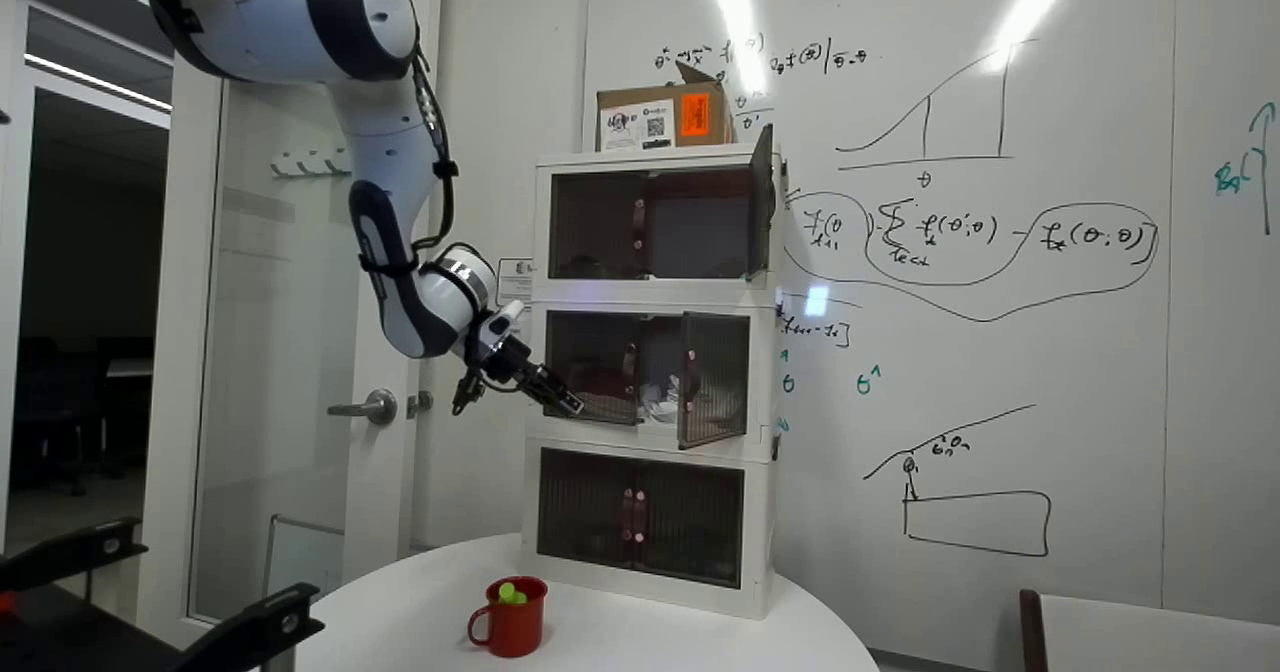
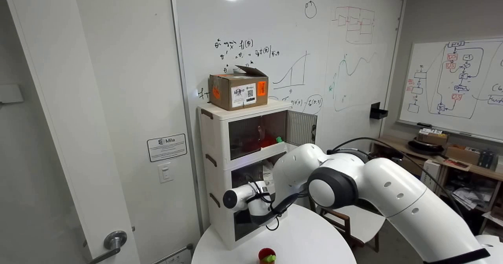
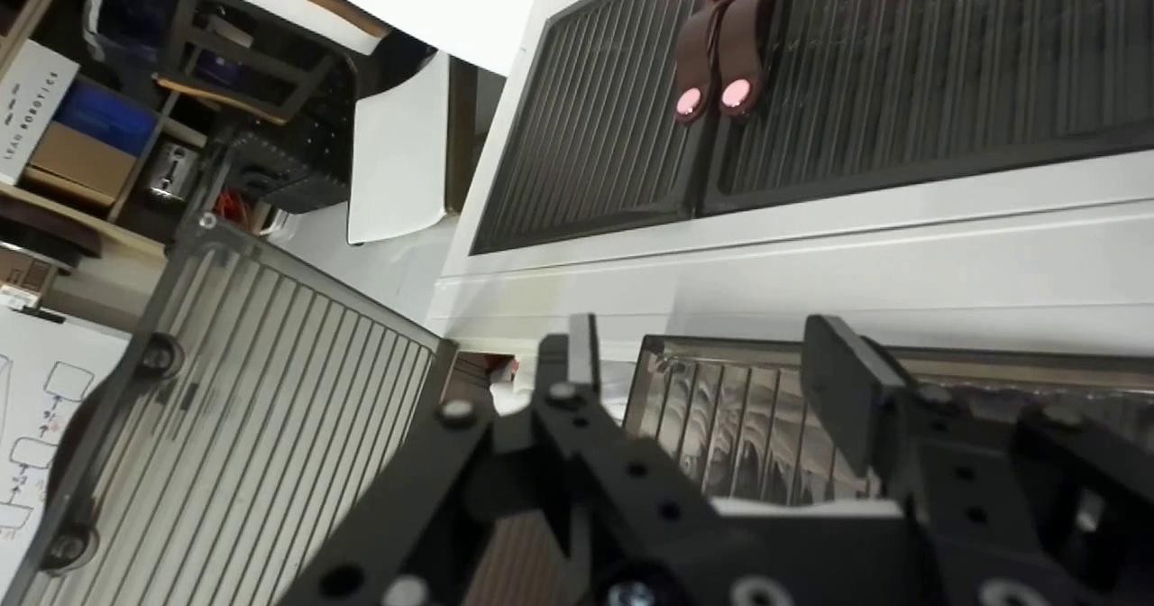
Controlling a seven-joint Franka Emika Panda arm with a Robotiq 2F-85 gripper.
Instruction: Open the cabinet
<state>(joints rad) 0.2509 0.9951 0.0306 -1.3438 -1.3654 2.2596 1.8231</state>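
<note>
The white cabinet (image 1: pixel 655 295) stands on the round table, also in an exterior view (image 2: pixel 215 177). In its middle compartment the right door (image 1: pixel 728 377) is swung partly outward; the wrist view shows this ribbed door (image 3: pixel 270 408) at left. The left door (image 1: pixel 590 352) looks shut, with a dark red handle (image 1: pixel 630 370); it shows behind the jaws in the wrist view (image 3: pixel 739 417). My gripper (image 1: pixel 572 405) is in front of the left door's lower part. In the wrist view its jaws (image 3: pixel 708 344) are apart with nothing between. In an exterior view the arm hides the gripper.
The top compartment's right door (image 1: pixel 762 202) stands open. The bottom compartment's doors (image 1: pixel 690 522) are shut. A cardboard box (image 1: pixel 640 122) sits on top. A red mug (image 1: pixel 515 627) with something green inside stands on the table (image 1: pixel 620 642). A white crumpled item (image 1: pixel 660 402) lies inside the middle compartment.
</note>
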